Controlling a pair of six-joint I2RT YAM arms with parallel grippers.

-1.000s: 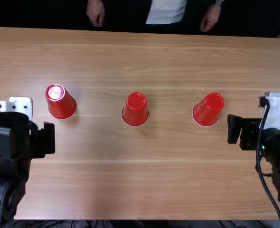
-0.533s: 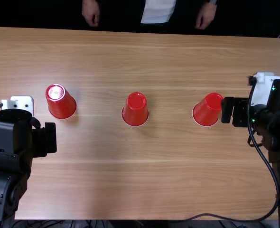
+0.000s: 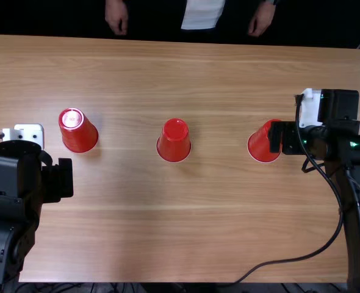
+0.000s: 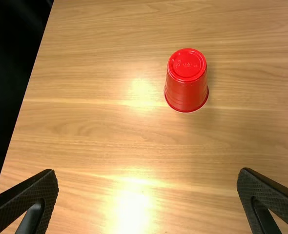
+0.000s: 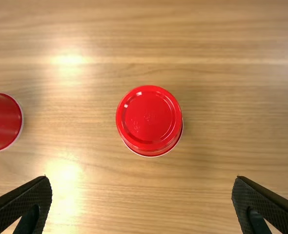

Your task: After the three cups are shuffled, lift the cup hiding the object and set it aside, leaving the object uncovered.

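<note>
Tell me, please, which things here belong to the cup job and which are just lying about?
Job: left cup, middle cup, right cup; right tool, open, at the right cup; left tool, open.
Lying about: black cable across the table.

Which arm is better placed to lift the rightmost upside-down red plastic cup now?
Right. The right gripper is open above the rightmost upside-down red plastic cup, which sits centred in its wrist view. The left gripper sits by the leftmost red cup, two cups away.
</note>
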